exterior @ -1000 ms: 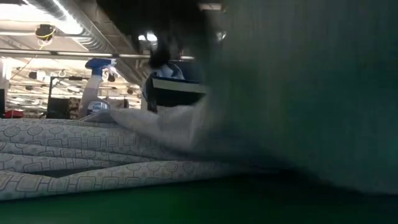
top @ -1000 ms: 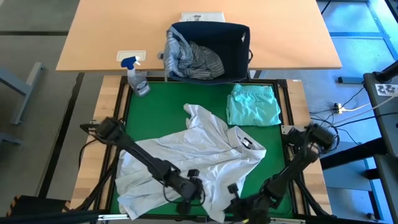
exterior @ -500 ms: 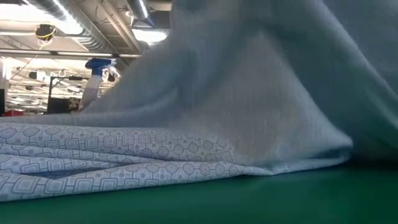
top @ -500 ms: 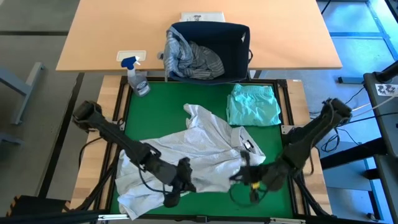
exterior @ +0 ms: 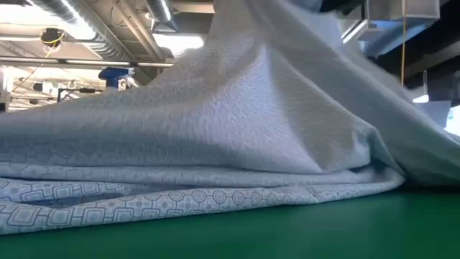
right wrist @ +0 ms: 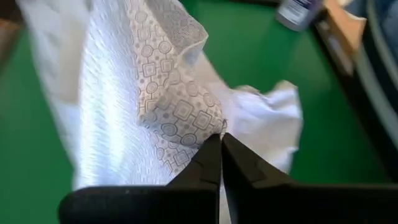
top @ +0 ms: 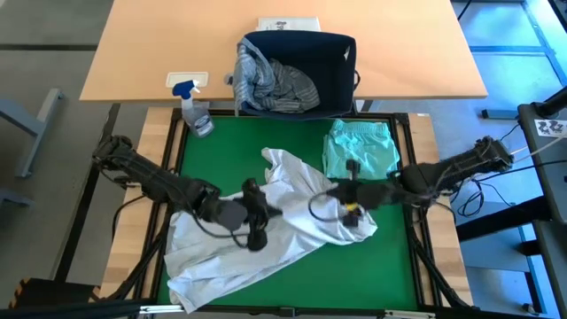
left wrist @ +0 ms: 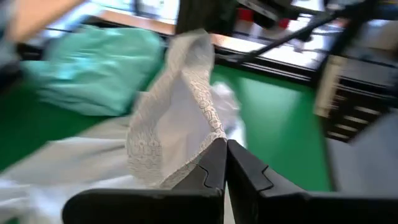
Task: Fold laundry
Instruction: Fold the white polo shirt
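Pinching the white t-shirt from both sides, the two grippers held it raised over the middle of the green mat: the left gripper sat left of centre in the high view and the right gripper right of centre, each with its fingers closed together on a bunched fold of the patterned fabric, as both wrist views showed. The shirt's long axis ran from the lower left of the frame up toward the right, its loose bulk trailing toward the lower left, nearer the left arm, so the next move looked likely to turn on that slack side. Beyond it, the mint-teal garment lay folded at the mat's upper right. Farther still, the grey-blue striped shirt sat heaped in the navy basket, a spray bottle to its left. No writing was legible anywhere.
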